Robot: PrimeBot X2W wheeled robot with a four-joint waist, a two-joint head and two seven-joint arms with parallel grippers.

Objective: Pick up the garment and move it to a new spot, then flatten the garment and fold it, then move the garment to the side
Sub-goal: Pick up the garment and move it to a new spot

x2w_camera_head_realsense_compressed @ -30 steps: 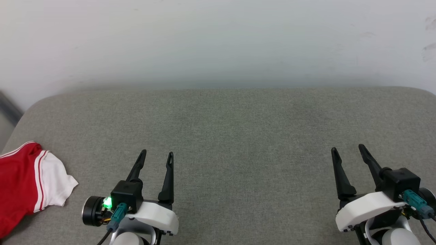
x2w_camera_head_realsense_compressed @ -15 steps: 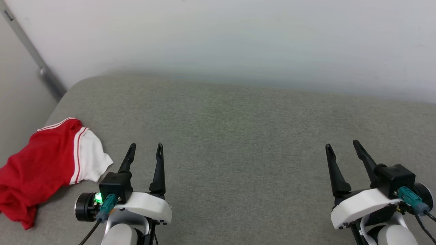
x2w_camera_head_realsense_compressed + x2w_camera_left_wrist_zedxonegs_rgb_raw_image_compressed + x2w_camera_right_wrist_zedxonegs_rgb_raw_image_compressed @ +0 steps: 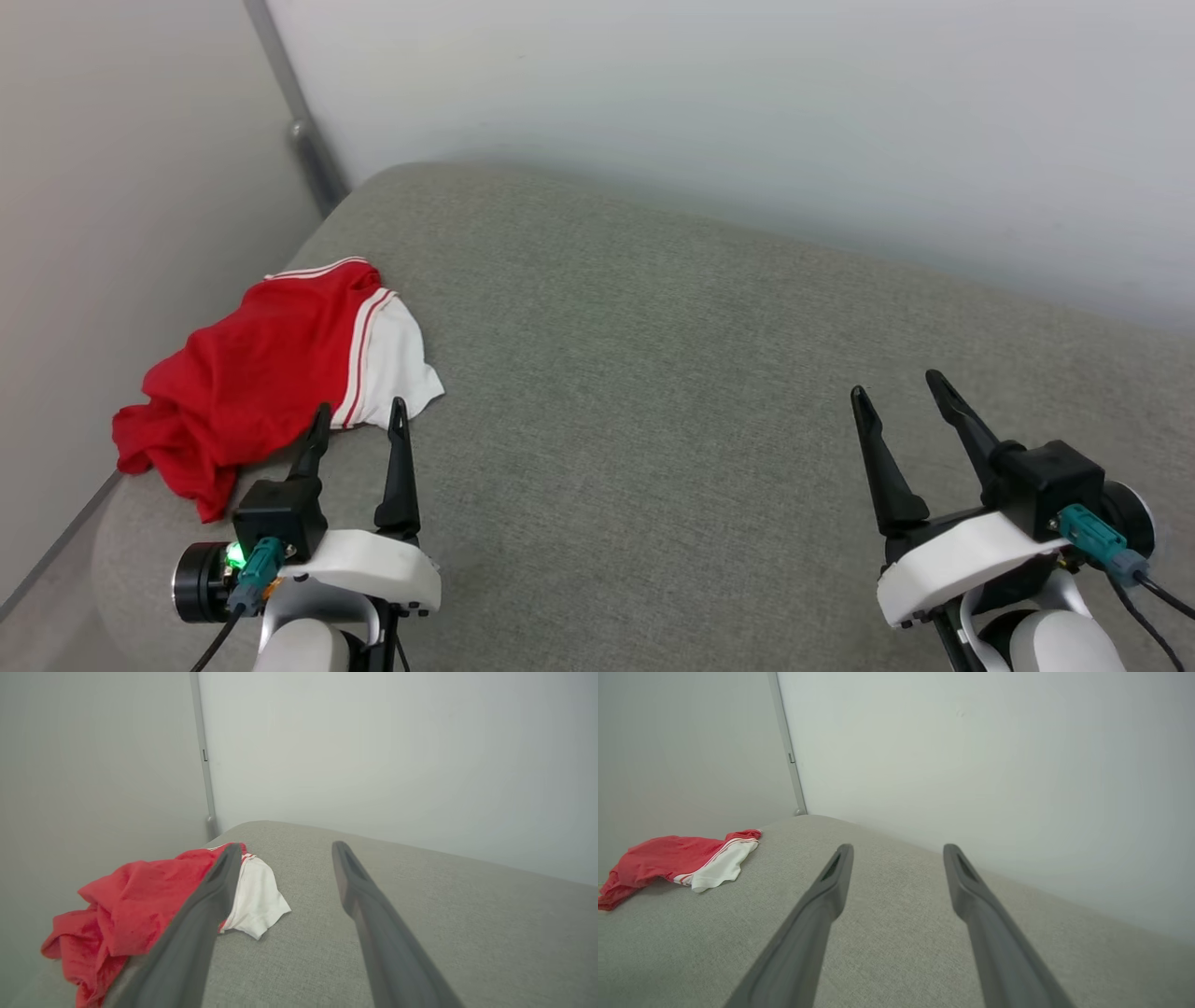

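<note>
Our left gripper (image 3: 361, 406) hangs spread and empty just beside the garment (image 3: 261, 373); our right gripper (image 3: 894, 384), likewise spread, sits well apart; the garment lies crumpled at the grey cushion's (image 3: 653, 373) left corner.

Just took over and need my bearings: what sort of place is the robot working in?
Probably a bare indoor room corner, perhaps a test setup: a grey fabric-covered cushioned surface, plain pale walls meeting at a corner strip, and a crumpled red garment on it.
</note>
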